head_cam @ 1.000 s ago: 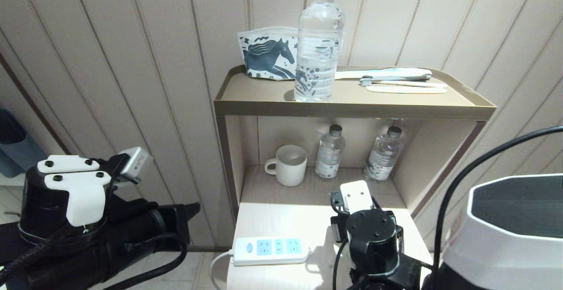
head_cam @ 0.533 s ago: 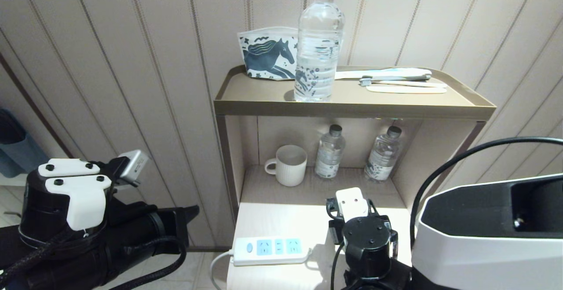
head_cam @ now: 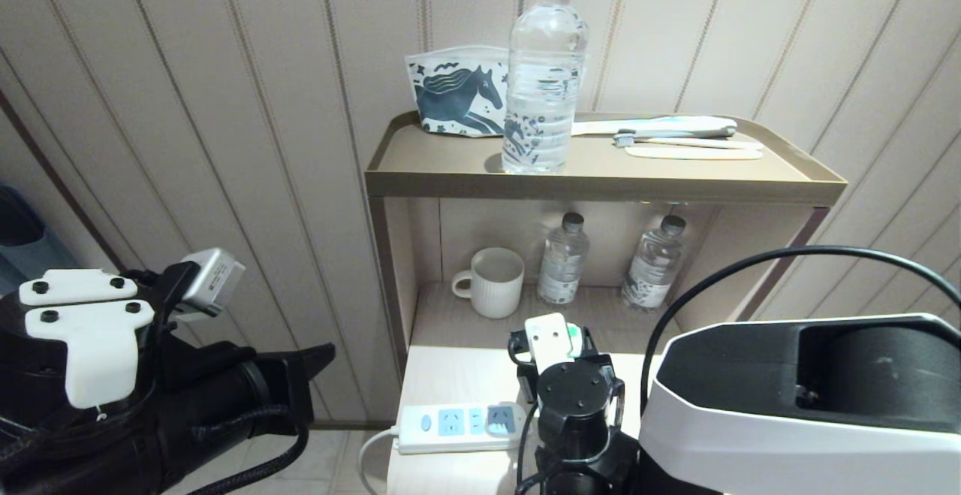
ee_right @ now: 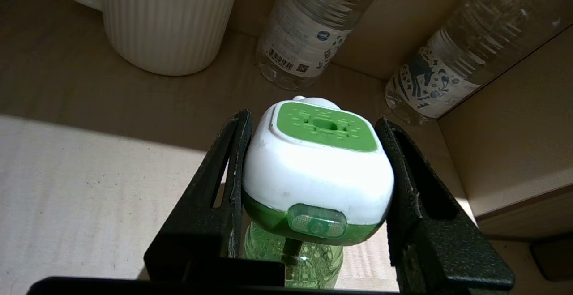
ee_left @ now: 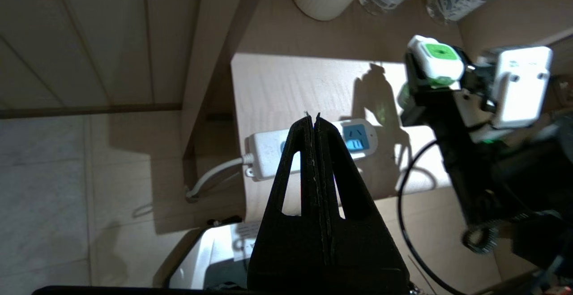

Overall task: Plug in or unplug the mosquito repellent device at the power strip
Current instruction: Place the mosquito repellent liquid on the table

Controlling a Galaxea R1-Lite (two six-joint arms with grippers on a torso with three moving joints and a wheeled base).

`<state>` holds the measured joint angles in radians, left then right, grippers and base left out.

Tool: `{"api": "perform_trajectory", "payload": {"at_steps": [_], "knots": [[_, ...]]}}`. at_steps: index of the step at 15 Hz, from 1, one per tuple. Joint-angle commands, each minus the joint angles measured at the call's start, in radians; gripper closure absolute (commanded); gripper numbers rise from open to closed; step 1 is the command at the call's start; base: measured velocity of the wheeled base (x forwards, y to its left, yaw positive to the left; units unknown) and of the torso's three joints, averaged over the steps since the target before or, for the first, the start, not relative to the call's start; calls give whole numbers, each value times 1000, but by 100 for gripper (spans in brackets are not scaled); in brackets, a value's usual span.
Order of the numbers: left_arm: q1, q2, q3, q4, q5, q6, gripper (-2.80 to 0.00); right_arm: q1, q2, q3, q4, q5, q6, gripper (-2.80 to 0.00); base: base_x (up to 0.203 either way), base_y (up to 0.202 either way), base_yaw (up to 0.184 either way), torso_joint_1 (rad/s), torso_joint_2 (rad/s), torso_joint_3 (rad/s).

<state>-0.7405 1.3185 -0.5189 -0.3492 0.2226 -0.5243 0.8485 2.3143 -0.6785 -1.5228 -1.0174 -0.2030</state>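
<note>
1. Right gripper (ee_right: 315, 187) has shifted left toward the strip (head_cam: 458, 427) since a second ago.
2. Its fingers clamp the device (ee_right: 318, 169), held above the shelf near the strip's right end.
3. Left gripper (ee_left: 313, 122) is fully closed, empty, parked left.

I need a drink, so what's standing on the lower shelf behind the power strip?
Behind the power strip, at the back of the lower shelf, stand a ribbed white mug and two small water bottles. The right gripper, holding the mosquito repellent device, hides some shelf.
</note>
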Motion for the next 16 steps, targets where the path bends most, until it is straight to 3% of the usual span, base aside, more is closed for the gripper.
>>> {"api": "perform_trajectory", "payload": {"at_steps": [1, 4, 10, 14, 16], "knots": [[-11, -13, 5, -2, 3, -3, 0, -3, 40, -38, -47, -7, 0, 0, 0, 0, 0, 0, 0, 0], [-11, -8, 11, -4, 4, -5, 0, -29, 49, -102, -47, -7, -1, 0, 0, 0, 0, 0, 0, 0], [-14, -46, 8, -4, 9, -2, 0, 60, 57, -136, -47, -9, -1, 0, 0, 0, 0, 0, 0, 0], [-13, -31, 13, -4, 8, -3, 0, 29, 84, -130, -47, -9, 0, 0, 0, 0, 0, 0, 0, 0], [-13, -28, 17, -4, 8, -6, 0, -24, 90, -123, -47, -10, 1, 0, 0, 0, 0, 0, 0, 0]]}}
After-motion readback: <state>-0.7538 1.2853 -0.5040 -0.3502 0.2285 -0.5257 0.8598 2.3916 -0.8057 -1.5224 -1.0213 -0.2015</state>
